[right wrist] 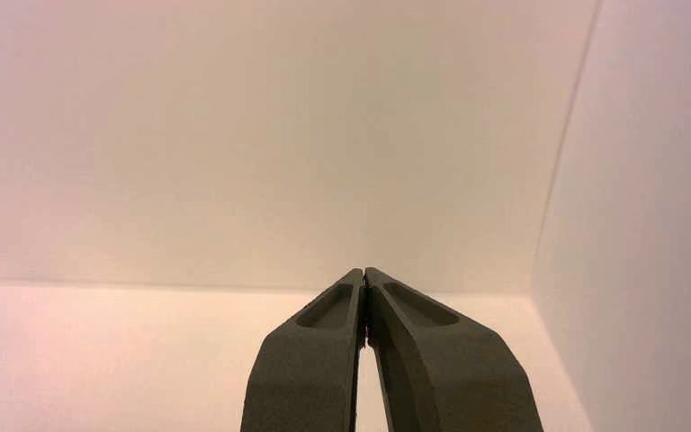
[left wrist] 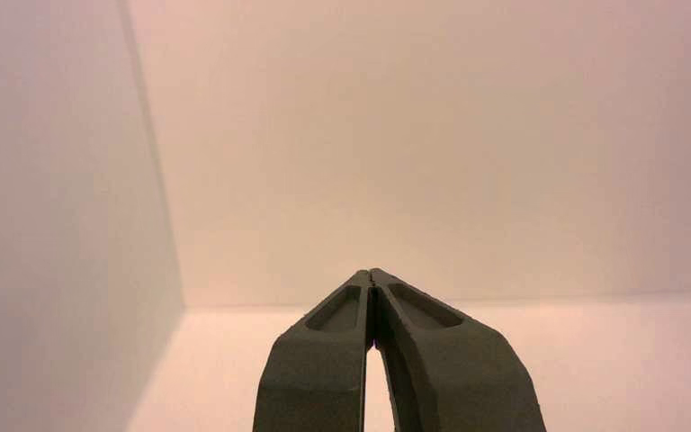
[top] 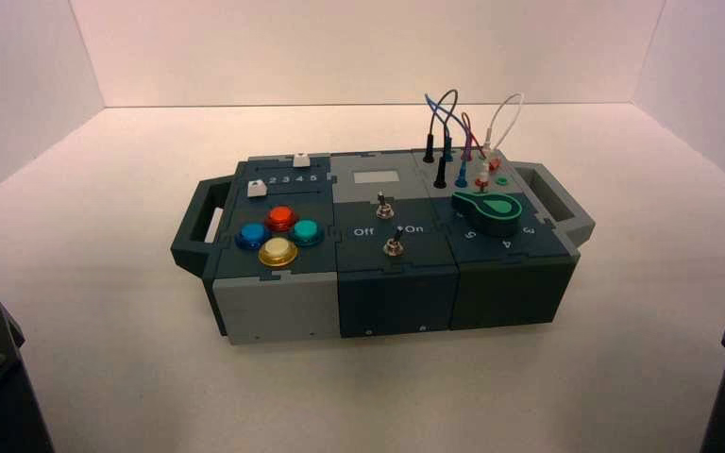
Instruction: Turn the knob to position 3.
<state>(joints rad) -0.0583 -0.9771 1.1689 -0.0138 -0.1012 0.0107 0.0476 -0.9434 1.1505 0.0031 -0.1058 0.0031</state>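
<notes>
A long grey and dark teal box (top: 378, 283) with a handle at each end stands on a pale surface (top: 113, 377) inside white walls. On its right section lies the knob (top: 488, 211), a teardrop-shaped dial with a dark green body and a bright green top and rim; its pointer tip is aimed toward the box's left, and nothing touches it. Small white numerals curve along the front of the knob, and the end one, the position 3 mark (top: 529, 230), sits at the arc's right end near the box's right edge. The digits are tiny and tilted, so they are hard to read with certainty.

Behind the knob, blue, black, red and white wires (top: 453, 123) loop up from a row of sockets. The middle section carries two small metal toggle switches (top: 392, 247), and the left section four round push-buttons (top: 279, 236) in red, blue, teal and yellow.

Both arms are parked at the lower corners of the high view, mostly cut off. The left tool (left wrist: 372, 281) and the right tool (right wrist: 363, 276) are each clenched with nothing between the fingertips, facing the bare wall, well apart from the box.
</notes>
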